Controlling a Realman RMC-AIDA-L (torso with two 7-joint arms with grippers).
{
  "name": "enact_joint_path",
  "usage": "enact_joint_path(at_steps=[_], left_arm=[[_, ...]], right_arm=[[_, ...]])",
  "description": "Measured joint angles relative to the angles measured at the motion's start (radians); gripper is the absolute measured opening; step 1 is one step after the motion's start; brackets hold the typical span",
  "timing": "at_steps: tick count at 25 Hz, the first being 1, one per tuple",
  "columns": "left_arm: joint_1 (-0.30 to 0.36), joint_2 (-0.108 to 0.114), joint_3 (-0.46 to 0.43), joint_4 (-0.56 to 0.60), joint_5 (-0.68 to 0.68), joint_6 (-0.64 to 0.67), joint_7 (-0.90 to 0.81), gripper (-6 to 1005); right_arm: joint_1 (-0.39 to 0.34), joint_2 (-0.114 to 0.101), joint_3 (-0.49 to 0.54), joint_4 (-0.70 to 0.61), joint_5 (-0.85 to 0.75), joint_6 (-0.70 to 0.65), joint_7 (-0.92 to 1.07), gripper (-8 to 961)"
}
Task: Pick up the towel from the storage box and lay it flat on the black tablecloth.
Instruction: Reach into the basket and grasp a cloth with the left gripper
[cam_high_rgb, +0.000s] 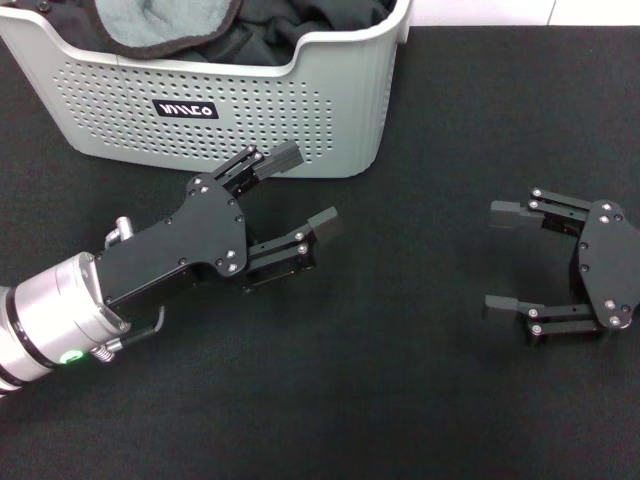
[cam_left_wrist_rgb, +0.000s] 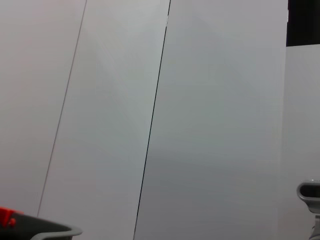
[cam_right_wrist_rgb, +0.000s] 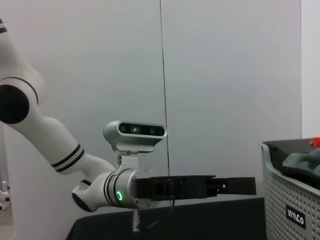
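The grey-teal towel (cam_high_rgb: 165, 22) with its black border lies bunched in the light grey storage box (cam_high_rgb: 330, 110) at the back left, on top of black garments. The box stands on the black tablecloth (cam_high_rgb: 400, 400). My left gripper (cam_high_rgb: 305, 195) hovers open just in front of the box's front wall, nothing between its fingers. At the right, my right gripper (cam_high_rgb: 497, 258) is open and empty over the cloth. In the right wrist view the left gripper (cam_right_wrist_rgb: 240, 186) shows side-on beside the box (cam_right_wrist_rgb: 292, 200), with the towel (cam_right_wrist_rgb: 302, 162) peeking over the rim.
Black garments (cam_high_rgb: 300, 25) fill the right part of the box beside the towel. The white wall fills the left wrist view, with a sliver of the box rim (cam_left_wrist_rgb: 55, 233) at its lower corner.
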Motion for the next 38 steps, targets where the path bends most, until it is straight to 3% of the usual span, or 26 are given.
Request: enact_joint_path(at_steps=[13, 24, 38], left_arm=[[0.004, -0.003, -0.030, -0.009, -0.002, -0.004, -0.007, 888], [0.094, -0.054, -0.443, -0.024, -0.004, -0.057, 0.005, 887], [0.001, -0.065, -0.480, -0.103, -0.122, -0.243, -0.002, 887]], right_arm=[[-0.002, 0.000, 0.002, 0.002, 0.002, 0.000, 0.000, 885], [-0.008, 0.000, 0.003, 0.039, 0.015, -0.004, -0.021, 884], [-0.012, 0.000, 0.016, 0.066, 0.015, -0.003, -0.036, 878]])
